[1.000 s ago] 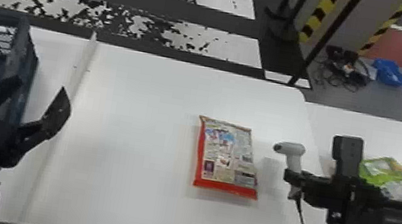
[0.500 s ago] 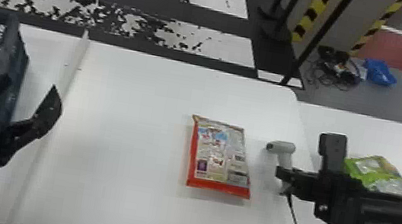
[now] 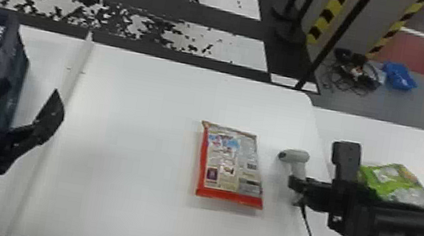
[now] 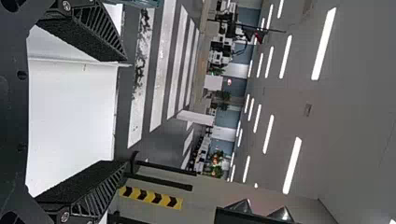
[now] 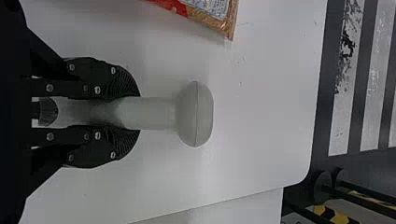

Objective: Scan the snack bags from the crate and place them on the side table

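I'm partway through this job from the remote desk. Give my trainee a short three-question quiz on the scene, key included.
1. What is the right tool closed on?
A) the green snack bag
B) the scanner
C) the crate's rim

2. True or false: the red snack bag lies on the table, held by neither tool.

3. Fill in: the dark blue crate stands towards the robot's ____ side.

Key: 1 B; 2 true; 3 left
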### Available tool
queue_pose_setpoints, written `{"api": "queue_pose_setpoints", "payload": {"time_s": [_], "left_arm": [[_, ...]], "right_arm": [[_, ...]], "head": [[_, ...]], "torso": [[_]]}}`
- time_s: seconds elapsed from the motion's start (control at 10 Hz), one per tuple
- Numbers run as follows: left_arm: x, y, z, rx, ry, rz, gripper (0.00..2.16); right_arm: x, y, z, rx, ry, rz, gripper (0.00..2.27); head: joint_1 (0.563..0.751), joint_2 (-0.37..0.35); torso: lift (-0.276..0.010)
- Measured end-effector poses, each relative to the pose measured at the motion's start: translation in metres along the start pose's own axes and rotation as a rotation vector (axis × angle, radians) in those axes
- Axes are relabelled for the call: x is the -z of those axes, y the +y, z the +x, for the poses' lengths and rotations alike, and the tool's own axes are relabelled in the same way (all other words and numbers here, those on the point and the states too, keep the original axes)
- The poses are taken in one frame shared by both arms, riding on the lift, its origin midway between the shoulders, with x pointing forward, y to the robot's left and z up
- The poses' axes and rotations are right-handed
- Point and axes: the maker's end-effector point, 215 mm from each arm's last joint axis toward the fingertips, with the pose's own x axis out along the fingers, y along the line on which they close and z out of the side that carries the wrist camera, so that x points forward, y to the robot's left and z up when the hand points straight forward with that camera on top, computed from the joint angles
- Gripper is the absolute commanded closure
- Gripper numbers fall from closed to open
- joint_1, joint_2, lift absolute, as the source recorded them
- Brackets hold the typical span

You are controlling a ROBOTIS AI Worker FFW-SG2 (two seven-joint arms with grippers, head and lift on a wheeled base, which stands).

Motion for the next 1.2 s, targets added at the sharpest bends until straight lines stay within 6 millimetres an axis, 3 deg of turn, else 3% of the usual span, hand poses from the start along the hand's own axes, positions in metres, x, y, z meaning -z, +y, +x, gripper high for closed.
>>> {"api": "queue_pose_setpoints", "payload": {"time_s": [0.3, 0.6, 0.9, 1.2], "left_arm": [[0.0, 0.0, 0.0, 0.002, 0.001, 0.001, 0.09], [0.001, -0.002, 0.0, 0.004, 0.002, -0.001, 0.09], [0.001, -0.005, 0.0, 0.009, 0.003, -0.002, 0.09], [0.001, -0.005, 0.0, 0.012, 0.004, -0.001, 0.09]], "right_arm": [[-0.001, -0.002, -0.005, 0.004, -0.013, 0.007, 0.05], [-0.013, 0.003, -0.044, -0.044, -0.086, 0.061, 0.06], [-0.016, 0.039, -0.075, -0.263, -0.104, 0.209, 0.07], [-0.011, 0.072, -0.083, -0.437, -0.069, 0.31, 0.07]], "head": [[0.695, -0.212], [0.695, -0.212], [0.695, -0.176], [0.695, -0.139]], "torso": [[-0.081], [-0.081], [-0.081], [-0.081]]}}
